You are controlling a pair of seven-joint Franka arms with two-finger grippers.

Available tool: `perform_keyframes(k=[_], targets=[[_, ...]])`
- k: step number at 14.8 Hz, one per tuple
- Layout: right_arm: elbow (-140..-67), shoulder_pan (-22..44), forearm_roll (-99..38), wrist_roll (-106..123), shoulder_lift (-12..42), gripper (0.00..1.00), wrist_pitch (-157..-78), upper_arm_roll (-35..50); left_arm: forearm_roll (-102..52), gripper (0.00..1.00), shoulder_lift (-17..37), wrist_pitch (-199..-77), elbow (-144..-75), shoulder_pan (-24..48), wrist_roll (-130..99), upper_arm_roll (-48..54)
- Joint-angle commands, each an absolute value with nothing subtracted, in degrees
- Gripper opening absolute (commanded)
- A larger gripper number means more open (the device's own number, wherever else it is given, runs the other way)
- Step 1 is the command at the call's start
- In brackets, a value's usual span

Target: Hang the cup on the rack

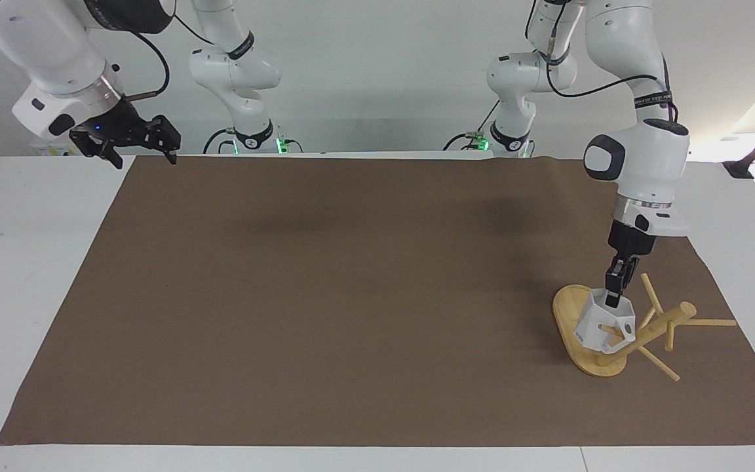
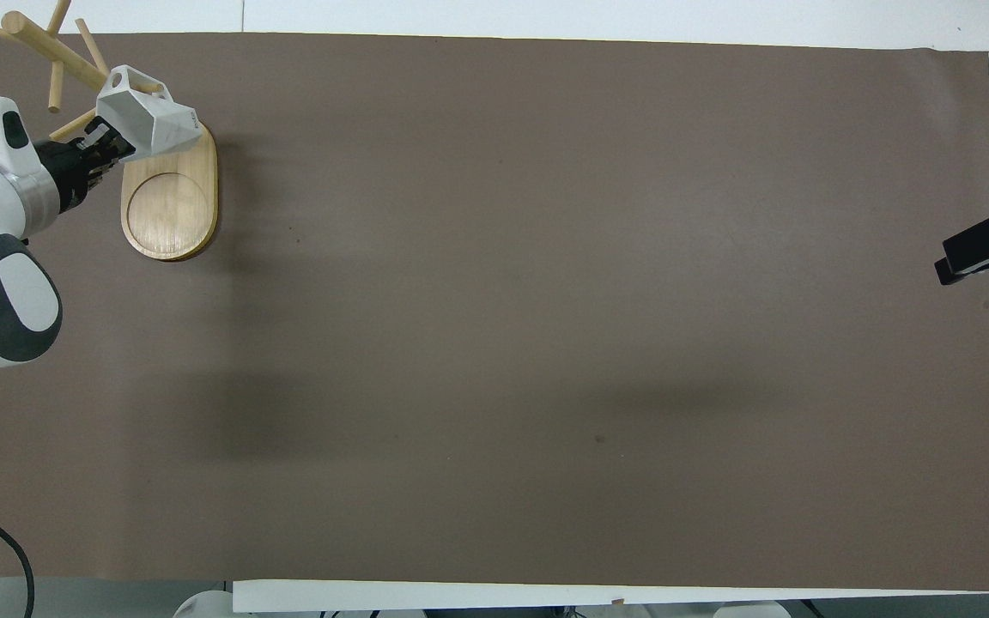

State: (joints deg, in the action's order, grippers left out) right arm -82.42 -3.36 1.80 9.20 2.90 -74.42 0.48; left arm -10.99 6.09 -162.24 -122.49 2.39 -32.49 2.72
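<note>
The left gripper (image 1: pixel 612 303) pinches the stiff, chippable cup (image 1: pixel 603 324) by its rim on a rack (image 1: pixel 571 308) peg; the right gripper (image 1: pixel 138 141) waits, released

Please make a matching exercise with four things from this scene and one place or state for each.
1 cup
2 rack
3 left tool
4 right tool

A waits, open, over the mat edge
B at the cup's rim
C white, handle on a peg
D light wood, base on the mat

Pairs: 1-C, 2-D, 3-B, 4-A
</note>
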Motion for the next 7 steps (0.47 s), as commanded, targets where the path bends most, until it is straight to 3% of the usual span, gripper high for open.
perform_keyframes(k=[1, 7], targets=[[-84.0, -3.8, 2.1, 8.4, 1.6, 1.0, -75.1, 1.0, -11.5, 1.0, 4.7, -160.1, -122.7, 2.3, -32.6, 2.7], [-84.1, -4.1, 2.1, 8.3, 1.6, 1.0, -75.1, 0.8, -9.6, 1.0, -8.6, -129.4, -122.5, 2.3, -31.3, 2.6]])
